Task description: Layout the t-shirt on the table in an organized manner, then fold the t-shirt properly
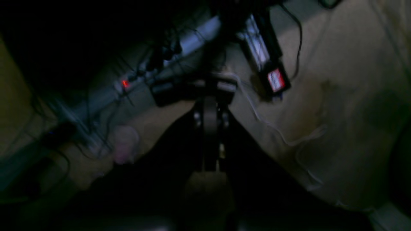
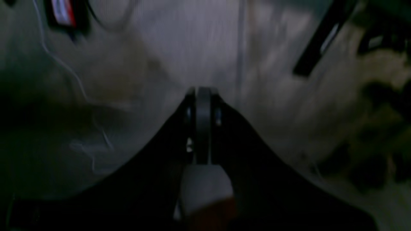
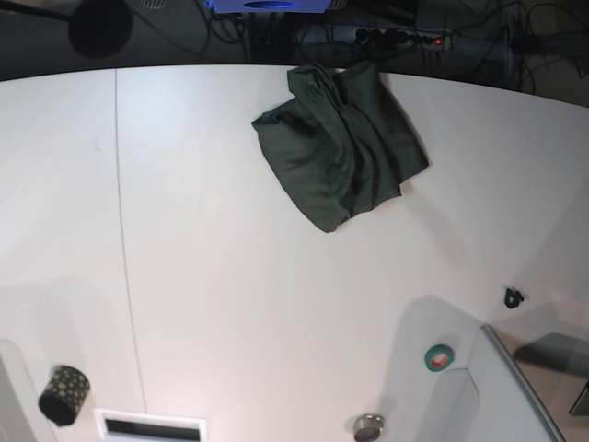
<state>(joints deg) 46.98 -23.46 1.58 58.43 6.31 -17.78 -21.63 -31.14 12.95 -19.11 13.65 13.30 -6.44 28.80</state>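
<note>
Base view, t-shirt (image 3: 340, 147) crumpled, no gripper near

T-shirt (image 3: 340, 143) bunched on table (image 3: 230, 304), far edge, right of seam (image 3: 124, 230).

Dim blurred view, left hand (image 1: 210, 110) closed, power strip (image 1: 154, 69), cables beyond

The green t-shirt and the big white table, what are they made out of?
The t-shirt looks like soft woven or knitted cloth, probably cotton: it is matte dark green and lies bunched in loose folds and wrinkles. The table looks like a hard, smooth board with a white coating, maybe laminate or painted wood: it is flat, faintly shiny, with one thin seam line. The exact material cannot be told.
</note>
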